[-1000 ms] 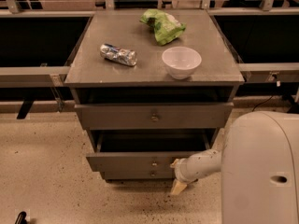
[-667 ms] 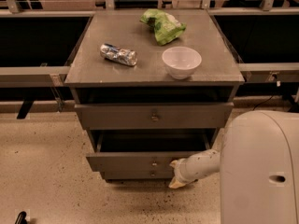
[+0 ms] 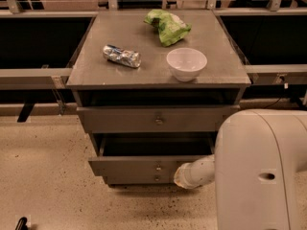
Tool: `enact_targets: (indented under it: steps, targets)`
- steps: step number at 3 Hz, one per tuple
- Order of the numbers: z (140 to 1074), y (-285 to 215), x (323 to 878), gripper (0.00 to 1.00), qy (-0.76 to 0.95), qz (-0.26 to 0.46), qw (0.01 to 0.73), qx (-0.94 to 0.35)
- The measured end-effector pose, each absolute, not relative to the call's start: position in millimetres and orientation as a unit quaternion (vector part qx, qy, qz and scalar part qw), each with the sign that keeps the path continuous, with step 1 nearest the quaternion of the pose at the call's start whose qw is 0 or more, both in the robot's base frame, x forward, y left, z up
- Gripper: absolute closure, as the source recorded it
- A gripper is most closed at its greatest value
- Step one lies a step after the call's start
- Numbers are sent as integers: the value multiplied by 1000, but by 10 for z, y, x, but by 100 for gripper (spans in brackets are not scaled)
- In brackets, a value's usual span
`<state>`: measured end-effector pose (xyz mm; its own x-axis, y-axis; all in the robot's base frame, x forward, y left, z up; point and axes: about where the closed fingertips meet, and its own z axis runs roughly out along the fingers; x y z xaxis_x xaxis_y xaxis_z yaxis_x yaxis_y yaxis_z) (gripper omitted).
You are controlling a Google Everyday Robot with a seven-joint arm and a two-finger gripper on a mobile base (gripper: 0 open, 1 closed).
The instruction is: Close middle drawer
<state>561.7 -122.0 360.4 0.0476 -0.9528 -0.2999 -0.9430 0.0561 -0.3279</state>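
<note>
White arm housing fills the lower right of the view, the largest thing here, and it stands a little further left and higher than a second ago. Next in size is the grey cabinet, set between dark benches on both sides, with speckled floor open in front of it and to its left. The top drawer sits pulled slightly forward under the cabinet top, unchanged. The middle drawer is below it, still pulled out, its dark inside showing above the flat front; I see no clear change in how far it stands out. Its front edge overhangs the lowest drawer, which shows only as a thin strip beneath. On the cabinet top, nothing has shifted: a green bag lies near the back edge, a white bowl stands near the front right, and a crumpled silver can lies left of the bowl, apart from it. The gripper is at the right end of the middle drawer's front, just beside or against it, and has stayed at about the height it held earlier. It is nearly closed. The small knob lies just left of it, not covered.
</note>
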Motion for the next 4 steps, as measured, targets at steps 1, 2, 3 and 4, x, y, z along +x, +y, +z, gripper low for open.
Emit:
enact_targets:
  steps: [1,2,3,4]
  targets:
    - [3574,-1200,5600,100,691,3,245,-680]
    - [3382,-1169,5656,100,681,46,282,-674]
    - [3449,-1225,5704,100,679,86,329,-651]
    - [3669,-1220,5771,100,652,97,377,-650]
